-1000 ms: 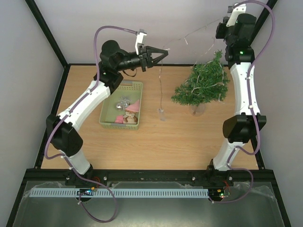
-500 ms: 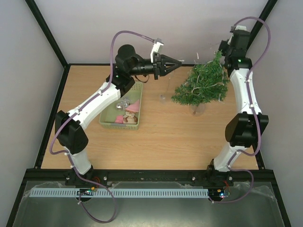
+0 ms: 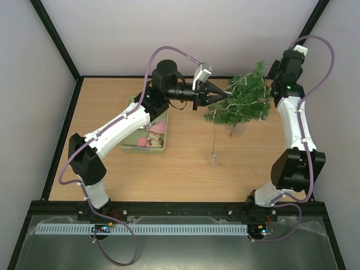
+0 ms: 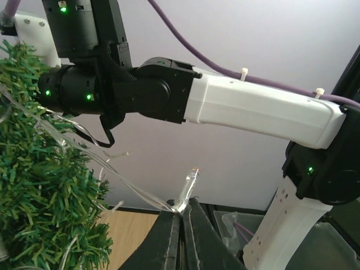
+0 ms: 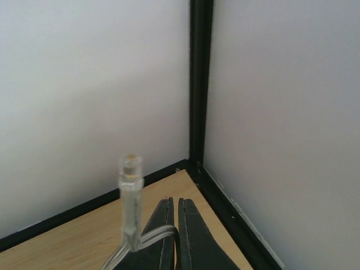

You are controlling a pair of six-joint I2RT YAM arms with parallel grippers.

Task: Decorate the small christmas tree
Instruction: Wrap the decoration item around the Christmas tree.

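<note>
The top external camera looks steeply down from above the near edge over the whole table [image 3: 185, 169]. The left wrist camera, close up, faces the small christmas tree [image 4: 39, 185] and the right arm [image 4: 253, 109], both shared with it. The right wrist camera faces the enclosure's corner post [image 5: 201, 84]

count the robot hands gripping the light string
2. The left hand pinches the light string at the left side of the small christmas tree. The right hand pinches it just below a bulb, toward the back right corner. Neither is hidden.
</note>
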